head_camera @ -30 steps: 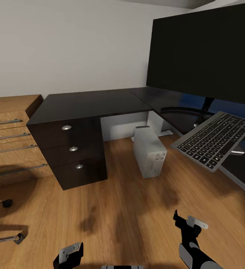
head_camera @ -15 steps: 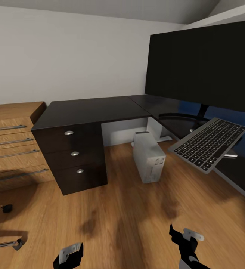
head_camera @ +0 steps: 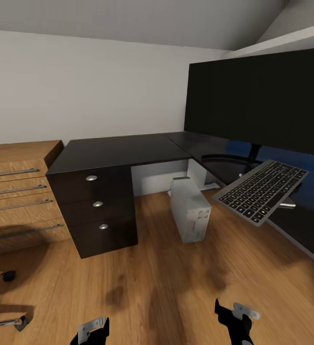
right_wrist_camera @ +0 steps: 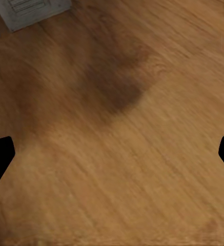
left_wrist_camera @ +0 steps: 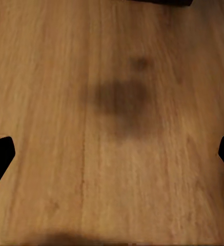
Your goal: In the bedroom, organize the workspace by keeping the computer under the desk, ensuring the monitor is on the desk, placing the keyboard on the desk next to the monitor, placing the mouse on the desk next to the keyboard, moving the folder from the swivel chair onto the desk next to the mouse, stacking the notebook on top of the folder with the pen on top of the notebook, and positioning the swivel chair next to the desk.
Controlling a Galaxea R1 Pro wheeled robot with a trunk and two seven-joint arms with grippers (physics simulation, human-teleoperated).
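The whole head view has shifted against the earlier pictures: more ceiling shows and the desk (head_camera: 123, 146), computer (head_camera: 189, 214) and keyboard (head_camera: 261, 190) sit lower in the picture, so the camera has tilted up; the things themselves have not moved. This probably serves a survey of the desk, with no placing step in hand. The keyboard is tilted, its near short end overhanging the front edge of the desk's right wing, just before the monitor (head_camera: 257, 98); its long axis runs roughly across that edge. The computer stands on the floor at the inner corner of the L, partly under the top. The left gripper (head_camera: 92, 330) and right gripper (head_camera: 233, 314) hang low over the floor, both spread wide and empty.
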